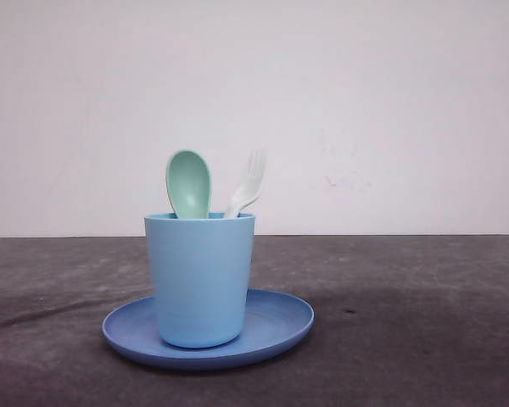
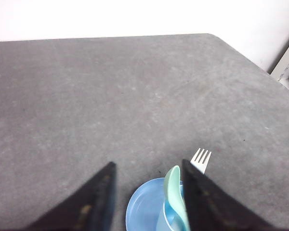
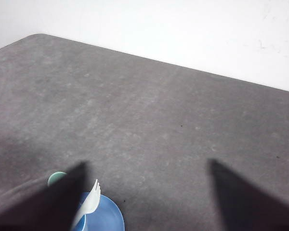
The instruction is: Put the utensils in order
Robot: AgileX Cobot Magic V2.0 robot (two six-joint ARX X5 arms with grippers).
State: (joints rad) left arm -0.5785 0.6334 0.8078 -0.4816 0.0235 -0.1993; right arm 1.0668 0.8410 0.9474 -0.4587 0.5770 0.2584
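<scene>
Blue plate point(image 1: 280, 326) nearest, cup point(image 1: 202, 280) standing on it, spoon point(image 1: 188, 183) and fork point(image 1: 248, 184) upright inside. Light, stiff, slippery plastic; best pinched at the exposed heads. Left gripper point(image 2: 147, 197) and right gripper point(image 3: 147, 199) spread apart, empty.

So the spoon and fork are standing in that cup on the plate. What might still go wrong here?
The cup looks top-heavy: the mint-green spoon and white fork stick out well above its rim and lean, so a nudge might tip it.

The left end effector hangs open close to the spoon; moving away carelessly, it might catch it.

The cup sits on the blue plate, so a knock might slide it.
</scene>
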